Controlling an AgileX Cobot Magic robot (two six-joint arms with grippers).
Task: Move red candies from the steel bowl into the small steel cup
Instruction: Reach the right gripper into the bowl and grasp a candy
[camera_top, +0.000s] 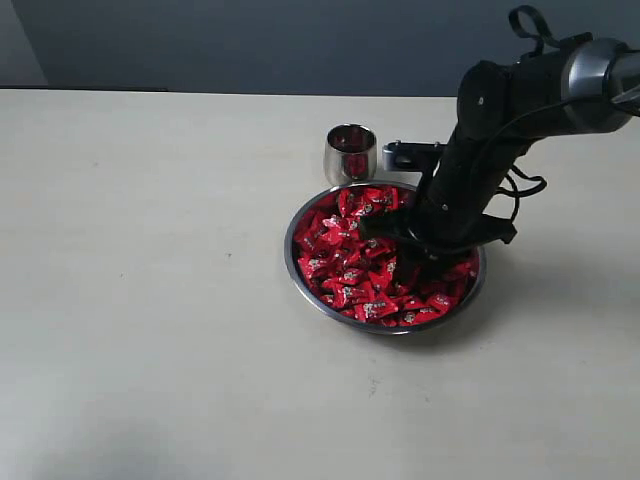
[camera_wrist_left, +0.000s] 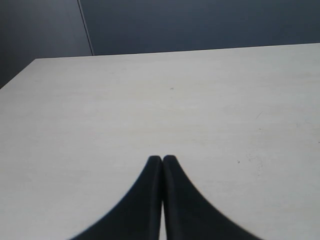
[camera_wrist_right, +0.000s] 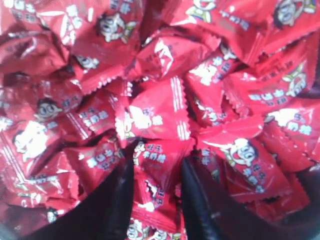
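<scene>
The steel bowl (camera_top: 289, 247) sits at the table's middle, heaped with red candies (camera_top: 345, 255). The small steel cup (camera_top: 350, 153) stands just behind the bowl's rim, and some red shows inside it. My right gripper (camera_top: 405, 262) is pushed down into the pile on the bowl's right side. In the right wrist view its two dark fingers (camera_wrist_right: 112, 200) stand on either side of a red candy (camera_wrist_right: 161, 175), but my right gripper (camera_wrist_right: 159, 157) is still partly open. My left gripper (camera_wrist_left: 162, 159) is shut and empty over bare table, away from the bowl.
The pale tabletop (camera_top: 150, 250) spreads wide to the left of and in front of the bowl. A dark wall (camera_top: 250, 40) runs behind the table's far edge. The right arm (camera_top: 520, 100) reaches in from the upper right, over the bowl's far side.
</scene>
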